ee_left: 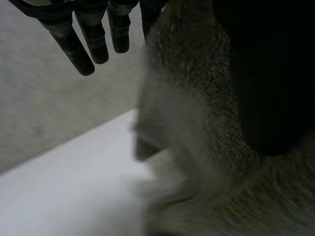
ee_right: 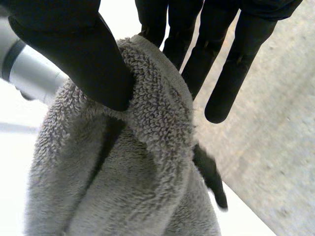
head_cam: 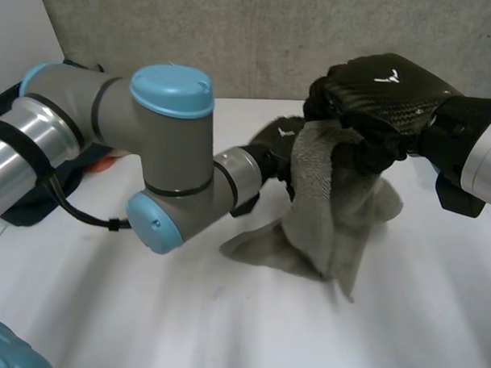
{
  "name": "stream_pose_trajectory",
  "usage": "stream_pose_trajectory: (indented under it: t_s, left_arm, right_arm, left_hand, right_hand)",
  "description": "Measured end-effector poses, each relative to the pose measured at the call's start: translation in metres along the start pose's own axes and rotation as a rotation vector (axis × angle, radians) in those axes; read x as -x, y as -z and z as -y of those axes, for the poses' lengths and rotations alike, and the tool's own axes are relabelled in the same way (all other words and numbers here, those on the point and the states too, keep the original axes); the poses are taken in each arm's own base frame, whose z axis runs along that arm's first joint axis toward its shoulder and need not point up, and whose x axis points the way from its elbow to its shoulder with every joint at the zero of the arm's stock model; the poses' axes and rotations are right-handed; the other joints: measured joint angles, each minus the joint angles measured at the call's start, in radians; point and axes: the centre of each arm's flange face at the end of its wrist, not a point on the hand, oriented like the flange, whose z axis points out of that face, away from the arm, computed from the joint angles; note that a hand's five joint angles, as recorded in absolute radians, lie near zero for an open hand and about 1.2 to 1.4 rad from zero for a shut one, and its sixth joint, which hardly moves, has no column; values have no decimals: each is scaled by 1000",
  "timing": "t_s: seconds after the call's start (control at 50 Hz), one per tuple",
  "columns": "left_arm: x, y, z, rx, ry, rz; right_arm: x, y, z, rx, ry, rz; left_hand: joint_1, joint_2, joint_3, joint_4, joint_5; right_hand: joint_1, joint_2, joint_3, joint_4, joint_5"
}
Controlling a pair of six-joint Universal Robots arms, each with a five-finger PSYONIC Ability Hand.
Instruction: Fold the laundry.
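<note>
Right hand (head_cam: 378, 88), raised, pinches the grey towel (head_cam: 325, 211) at its top fold; its wrist view shows the thumb clamping. The towel hangs beneath it. Left hand (head_cam: 267, 144) is beside the towel, with fingers (ee_left: 78, 51) straight and empty in its wrist view.

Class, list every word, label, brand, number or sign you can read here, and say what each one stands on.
No words or numbers are readable.
White emblem, no letters: on the back of the right hand, which holds the grey towel.
Small white mark on the left hand: too small to read.
</note>
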Motion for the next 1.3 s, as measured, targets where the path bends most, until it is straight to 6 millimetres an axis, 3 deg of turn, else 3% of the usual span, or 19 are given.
stream_pose_trajectory:
  t_s: [0.04,0.06,0.08,0.12,0.24,0.32,0.4,0.46,0.58,0.68,0.7,0.74,0.76,0.78,0.82,0.9,1.0,1.1,1.3]
  left_arm:
    - [-8,1,-7,34,48,-39]
    - [-10,1,-9,43,62,-45]
    - [-10,2,-11,50,77,-48]
    - [-6,3,-12,52,101,-30]
    - [44,14,30,-93,91,199]
    - [72,36,84,-275,29,330]
    - [76,60,129,-435,-48,377]
    - [70,69,139,-488,-100,386]
    - [61,58,89,-360,-169,391]
    - [67,39,6,-122,-183,440]
    - [70,36,-14,-59,-181,457]
    - [72,34,-35,8,-178,475]
    - [73,33,-53,71,-176,493]
    - [75,34,-69,136,-172,510]
    - [77,37,-84,216,-169,534]
    - [84,46,-81,286,-163,567]
    - [100,65,-49,256,-146,603]
    - [111,77,-35,223,-129,598]
    - [133,64,-60,266,-95,524]
  right_arm:
    - [0,-1,2,-2,3,0]
    - [-2,-2,1,1,3,-7]
    - [-5,-4,-2,7,3,-19]
    - [-13,-9,-7,23,3,-49]
    - [-56,-31,-38,94,25,-204]
    - [-84,-46,-50,105,64,-316]
    - [-100,-61,-51,61,108,-410]
    - [-101,-73,-54,23,123,-439]
    - [-73,-92,-85,48,105,-358]
    - [-47,-104,-138,167,99,-272]
    - [-42,-105,-152,204,102,-257]
    - [-38,-107,-166,242,107,-247]
    - [-36,-108,-180,281,115,-240]
    - [-34,-109,-193,322,122,-236]
    - [-32,-108,-209,382,132,-237]
    - [-32,-104,-220,446,140,-240]
    - [-31,-97,-210,446,138,-244]
    - [-27,-94,-202,430,137,-232]
    - [-18,-91,-201,432,139,-206]
  left_hand:
    - [273,250,249,231,226]
    - [273,250,249,231,226]
    - [685,598,571,579,562]
    - [943,873,859,878,846]
    - [955,984,964,991,912]
    - [954,985,964,992,912]
    - [954,989,977,1002,912]
    - [954,989,978,1012,912]
    - [954,995,978,1014,945]
    - [940,963,952,973,929]
    - [816,834,828,839,814]
    - [816,834,828,839,814]
    - [604,627,633,639,619]
    - [604,627,633,639,619]
    - [277,300,298,297,273]
    - [250,243,241,236,210]
    - [250,242,241,236,210]
    - [264,256,252,253,232]
    - [468,456,452,461,436]
  right_hand:
    - [0,0,0,0,0]
    - [0,0,0,0,0]
    - [0,0,0,0,0]
    - [0,0,0,0,0]
    - [0,0,0,0,0]
    - [0,0,0,0,5]
    - [0,0,3,0,27]
    - [0,0,5,0,37]
    - [17,0,5,0,48]
    - [17,0,5,1,48]
    - [17,0,5,1,48]
    - [17,0,5,1,48]
    - [17,0,5,1,48]
    - [17,0,5,1,48]
    - [17,0,5,1,48]
    - [17,0,5,1,48]
    - [17,0,5,1,48]
    - [17,0,5,1,48]
    - [17,0,5,1,48]
